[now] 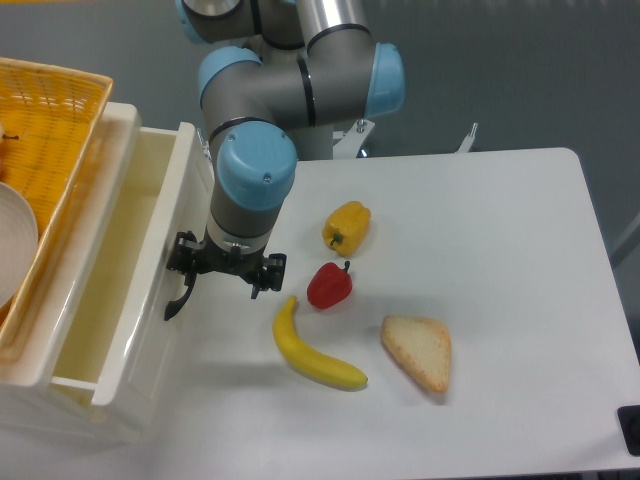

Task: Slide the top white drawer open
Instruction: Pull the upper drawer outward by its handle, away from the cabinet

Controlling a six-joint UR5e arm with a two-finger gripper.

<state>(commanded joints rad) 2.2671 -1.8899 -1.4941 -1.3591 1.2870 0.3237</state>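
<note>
The top white drawer (150,345) stands at the left, pulled out to the right so that its cream inside (95,290) shows. Its front panel faces the table, and the curved black handle (178,300) sticks out just left of my gripper (225,270). The gripper hangs straight down from the blue and grey wrist (250,185), right against the panel at the handle. The fingers themselves show below the wrist body. The drawer follows the gripper, so the open fingers are hooked on the handle.
A yellow wicker basket (50,120) with a white dish (12,250) in it sits over the drawer's left side. On the white table (500,250) lie a banana (312,352), a red pepper (329,285), a yellow pepper (347,226) and a bread slice (418,352).
</note>
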